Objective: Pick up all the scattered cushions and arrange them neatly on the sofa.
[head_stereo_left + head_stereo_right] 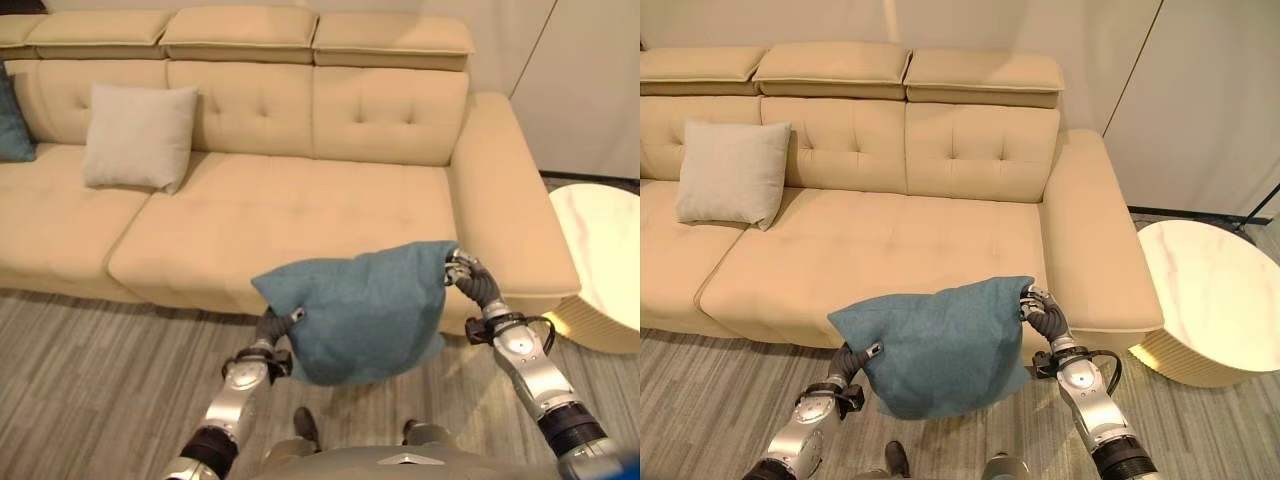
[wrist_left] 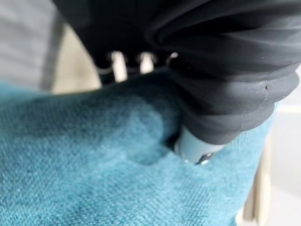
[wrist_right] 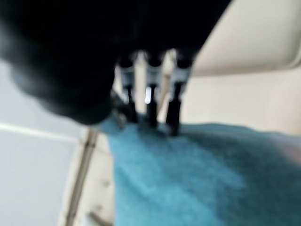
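Note:
I hold a teal cushion [image 1: 360, 310] in the air between both hands, just in front of the beige sofa's [image 1: 300, 215] right seat. My left hand [image 1: 272, 330] grips its lower left side, with the thumb [image 2: 195, 148] pressed into the cloth [image 2: 94, 183]. My right hand [image 1: 465, 272] is curled round its upper right corner, its fingers [image 3: 150, 106] hooked over the cushion's edge [image 3: 197, 179]. A beige cushion [image 1: 138, 135] leans upright against the sofa's backrest at the left. The edge of another teal cushion [image 1: 12, 120] shows at the far left of the sofa.
The sofa's wide right armrest [image 1: 510, 190] stands just beyond my right hand. A round white marble-topped table [image 1: 1210, 300] sits on the wooden floor [image 1: 90, 360] right of the armrest. The middle and right seats are bare.

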You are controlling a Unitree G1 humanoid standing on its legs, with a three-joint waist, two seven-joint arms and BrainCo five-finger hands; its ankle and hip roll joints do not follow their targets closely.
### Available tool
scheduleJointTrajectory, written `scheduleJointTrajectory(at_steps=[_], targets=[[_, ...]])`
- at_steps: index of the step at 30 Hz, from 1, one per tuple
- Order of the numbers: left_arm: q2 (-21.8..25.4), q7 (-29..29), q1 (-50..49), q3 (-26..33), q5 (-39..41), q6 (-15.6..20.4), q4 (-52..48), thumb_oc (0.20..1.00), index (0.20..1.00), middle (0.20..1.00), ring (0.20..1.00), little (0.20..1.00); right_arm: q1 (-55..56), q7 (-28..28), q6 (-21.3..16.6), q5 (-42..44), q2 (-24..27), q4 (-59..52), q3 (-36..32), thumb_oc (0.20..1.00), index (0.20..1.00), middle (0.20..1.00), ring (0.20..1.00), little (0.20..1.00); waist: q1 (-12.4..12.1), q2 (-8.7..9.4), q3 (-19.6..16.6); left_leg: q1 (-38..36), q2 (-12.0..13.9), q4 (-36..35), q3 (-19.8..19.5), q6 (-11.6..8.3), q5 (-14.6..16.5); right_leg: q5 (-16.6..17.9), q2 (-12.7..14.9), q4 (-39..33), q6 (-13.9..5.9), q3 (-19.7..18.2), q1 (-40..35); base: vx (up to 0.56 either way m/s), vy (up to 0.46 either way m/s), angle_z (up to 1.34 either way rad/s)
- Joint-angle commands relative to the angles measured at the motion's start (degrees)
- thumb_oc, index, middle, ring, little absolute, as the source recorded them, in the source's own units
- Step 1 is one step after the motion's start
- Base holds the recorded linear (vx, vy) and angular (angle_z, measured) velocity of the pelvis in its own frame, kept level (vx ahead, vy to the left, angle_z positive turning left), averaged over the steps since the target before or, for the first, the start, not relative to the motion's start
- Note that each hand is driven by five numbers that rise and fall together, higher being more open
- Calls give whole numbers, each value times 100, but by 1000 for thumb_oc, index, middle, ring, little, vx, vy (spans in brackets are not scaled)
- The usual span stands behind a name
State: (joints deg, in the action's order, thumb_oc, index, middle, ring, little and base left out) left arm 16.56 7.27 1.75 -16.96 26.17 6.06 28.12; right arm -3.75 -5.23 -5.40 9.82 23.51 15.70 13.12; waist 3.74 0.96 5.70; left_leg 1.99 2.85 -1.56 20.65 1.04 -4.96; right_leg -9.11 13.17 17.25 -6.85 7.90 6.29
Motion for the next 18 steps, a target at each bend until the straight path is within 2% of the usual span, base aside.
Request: scheduleJointTrajectory(at_steps=[1, 3, 4, 5, 6, 7, 8, 9, 10, 12, 15, 16, 17, 18], targets=[[-20, -186, 510, 241, -126, 658, -866, 200, 200, 200, 200, 200, -729, 123, -511, 0, -217, -441, 113, 200, 200, 200, 200, 200, -60, 139, 17, 334, 221, 683, -149, -182, 517, 857, -69, 391, -286, 57, -117, 218, 251, -38], [-29, -174, 524, 252, -106, 667, -872, 200, 200, 200, 200, 200, -755, 135, -507, 9, -219, -435, 128, 200, 200, 200, 200, 200, -28, 110, 39, 221, 164, 624, -116, -161, 547, 816, -171, 576, -244, 32, 98, 184, 138, -39], [-57, -153, 551, 301, -42, 684, -843, 200, 200, 200, 200, 200, -815, 180, -502, 69, -182, -439, 146, 200, 200, 200, 200, 200, 76, 54, 74, -48, -11, 436, -101, -157, 604, 758, -414, 166, -135, 315, 397, 202, 105, -31], [-59, -153, 549, 301, -42, 684, -843, 200, 200, 200, 200, 200, -814, 180, -502, 69, -180, -439, 147, 200, 200, 200, 200, 200, 85, 56, 89, -68, -16, 435, -110, -157, 612, 741, -407, 178, -140, 322, 377, 272, 112, -33], [-72, -169, 536, 303, -28, 677, -864, 200, 200, 200, 200, 200, -830, 171, -506, 63, -180, -437, 145, 200, 200, 200, 200, 200, 100, 55, 72, -164, -82, 337, -99, -151, 649, 838, -437, -125, -93, 488, 474, 286, 17, -9], [-86, -179, 544, 310, -53, 661, -856, 200, 200, 200, 200, 200, -844, 176, -509, 60, -169, -450, 141, 200, 200, 200, 200, 200, 134, 72, 43, -385, -210, 234, -161, -186, 839, 918, -455, -630, -168, 661, 589, 231, 2, 1], [-90, -178, 546, 313, -55, 661, -857, 200, 200, 200, 200, 200, -845, 176, -510, 60, -165, -453, 142, 200, 200, 200, 200, 200, 157, 76, 73, -361, -201, 242, -122, -161, 765, 1033, -458, -721, -118, 738, 556, 244, -25, 25], [-115, -183, 558, 340, -74, 646, -825, 200, 200, 200, 200, 200, -888, 170, -509, 53, -170, -436, 155, 200, 200, 200, 200, 200, 182, 98, 71, -454, -243, 213, -124, -178, 828, 1209, -440, -1142, -183, 916, 593, 213, -68, 37], [-153, -206, 560, 384, -103, 637, -785, 200, 200, 200, 200, 200, -901, 163, -492, 11, -158, -440, 138, 200, 200, 200, 200, 200, 250, 101, 73, -594, -304, 196, -157, -195, 950, 1360, -456, -1483, -267, 914, 767, 266, -55, 22], [-180, -221, 565, 391, -128, 641, -753, 200, 200, 200, 200, 200, -882, 165, -493, -10, -134, -428, 129, 200, 200, 200, 200, 200, 290, 115, 84, -653, -346, 237, -188, -184, 1034, 1427, -470, -1547, -305, 818, 819, 255, -56, -9], [-314, -324, 522, 299, -137, 649, -674, 200, 200, 200, 200, 200, -683, 208, -492, -16, -81, -443, 65, 200, 200, 200, 200, 200, 379, 153, -4, -835, -504, 419, -387, -174, 1361, 1524, -528, -1662, -247, 448, 595, 313, -69, 24], [-355, -338, 514, 254, -127, 650, -676, 200, 200, 200, 200, 200, -628, 215, -496, -14, -41, -453, 46, 200, 200, 200, 200, 200, 402, 143, -9, -800, -495, 640, -449, -218, 1446, 1529, -527, -1606, -206, 411, 534, 284, -156, 44], [-397, -356, 529, 220, -88, 655, -686, 200, 200, 200, 200, 200, -552, 231, -520, -11, 19, -509, -2, 200, 200, 200, 200, 200, 469, 138, -38, -685, -455, 1065, -487, -346, 1512, 1493, -496, -1568, -160, 434, 469, 237, -164, 42], [-426, -395, 518, 187, -50, 651, -695, 200, 200, 200, 200, 200, -482, 245, -518, 0, 69, -572, -48, 200, 200, 200, 200, 200, 494, 117, -36, -537, -303, 1494, -490, -468, 1407, 1428, -481, -1562, -89, 506, 352, 209, -185, 50]])
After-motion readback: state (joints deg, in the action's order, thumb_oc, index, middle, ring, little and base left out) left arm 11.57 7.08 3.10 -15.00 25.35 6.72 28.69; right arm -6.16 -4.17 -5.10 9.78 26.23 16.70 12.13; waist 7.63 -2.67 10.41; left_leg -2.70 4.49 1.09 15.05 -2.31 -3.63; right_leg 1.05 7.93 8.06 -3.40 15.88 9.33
